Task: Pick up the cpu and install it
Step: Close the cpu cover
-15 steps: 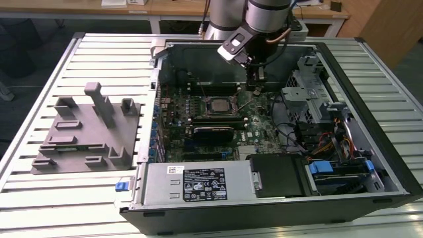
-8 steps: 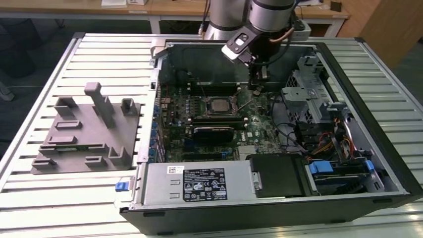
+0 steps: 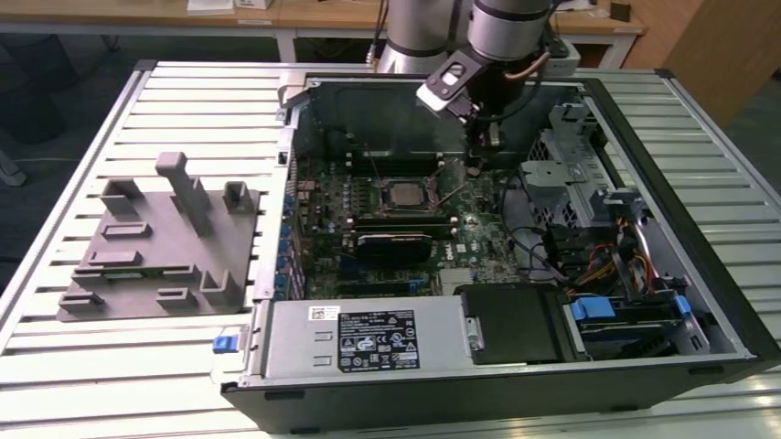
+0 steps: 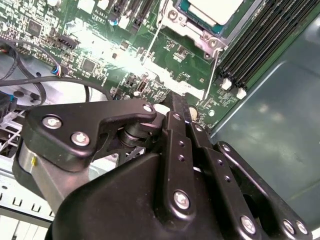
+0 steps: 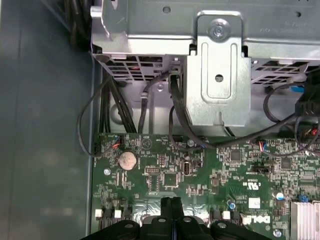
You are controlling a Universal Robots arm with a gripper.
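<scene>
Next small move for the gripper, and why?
Probably lift straight up, clear of the motherboard. The cpu already lies in the socket, and the gripper is shut on nothing, low over the board to the exterior view's right of it.

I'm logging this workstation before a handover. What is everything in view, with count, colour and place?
cpu: one, pale silver, sitting in the motherboard socket
motherboard: one, green, inside the case
coin cell: one, silver, on the motherboard
power supply: one, grey, at the case's near end
case: one, black, open, on the table
fixture: one, grey, on the table at the exterior view's left of the case
table: one, pale, slatted
hand: one, black, shut and empty, over the motherboard, apart from the cpu
</scene>
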